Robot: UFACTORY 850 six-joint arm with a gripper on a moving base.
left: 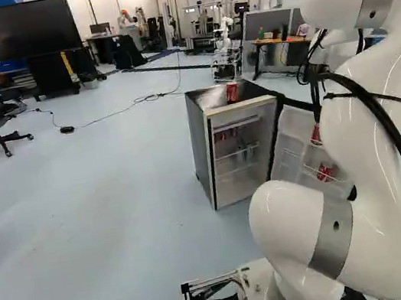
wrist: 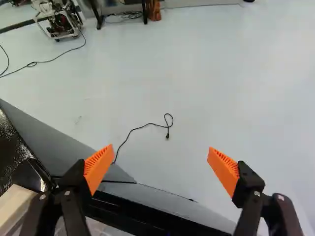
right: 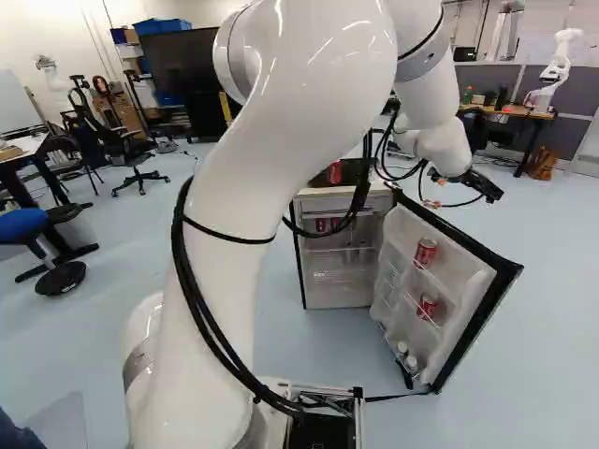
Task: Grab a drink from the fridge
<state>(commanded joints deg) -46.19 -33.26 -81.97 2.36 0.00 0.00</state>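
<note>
Right base view, left to right: fridge [right: 337, 294] standing open, red can [right: 335, 172] on top; door [right: 468, 273] swung wide, red cans [right: 425, 253] on its shelves; gripper [right: 492, 193] above door, fingers wide apart, holding nothing.

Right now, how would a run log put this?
fridge door: open | gripper: open, empty, near door | red cans: in door shelves | another can: on fridge top | drink: not yet grabbed

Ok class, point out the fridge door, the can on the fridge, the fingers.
Fridge door [right: 475, 323]: right base view, its black edge.
Can on fridge [left: 231, 92]: left base view, its red side.
Fingers [wrist: 224, 170]: wrist view, two orange pads.
</note>
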